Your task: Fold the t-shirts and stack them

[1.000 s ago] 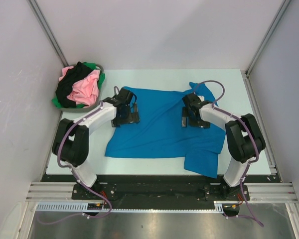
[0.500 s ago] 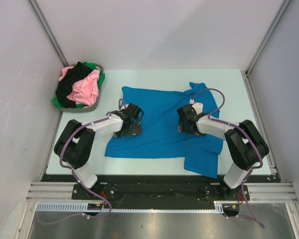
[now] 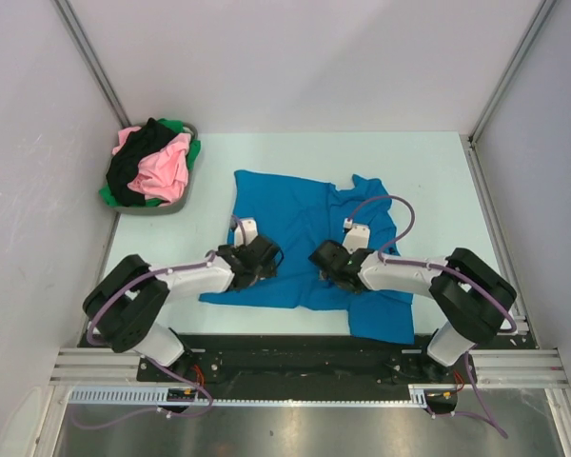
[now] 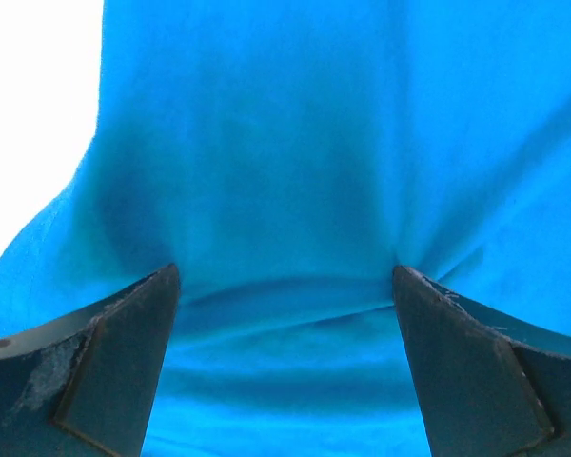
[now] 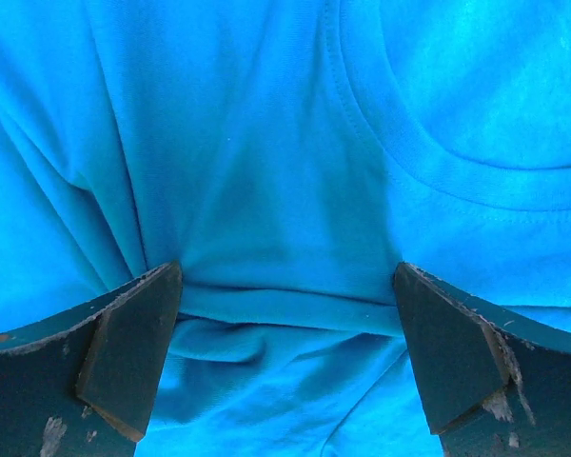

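The bright blue t-shirt [image 3: 295, 214] lies rumpled on the pale table [image 3: 447, 171], its near edge hanging over the front right. My left gripper [image 3: 262, 259] rests low on its near left part and my right gripper [image 3: 325, 259] on its near middle. In the left wrist view my left gripper [image 4: 284, 278] is open wide, with a ridge of blue cloth [image 4: 285, 143] between the fingers. In the right wrist view my right gripper [image 5: 285, 274] is open wide over bunched cloth, the collar [image 5: 428, 162] just beyond. Pink [image 3: 167, 167], black [image 3: 135, 162] and green [image 3: 190, 150] shirts lie heaped at the far left.
The round grey basket [image 3: 152, 208] holding the heaped shirts stands at the table's far left corner. Grey walls and slanted metal posts close in the back and sides. A black rail [image 3: 295, 352] runs along the near edge by the arm bases.
Both grippers have drawn back toward the near edge and closer together. The blue shirt has slid and bunched with them, and its far edge now lies nearer.
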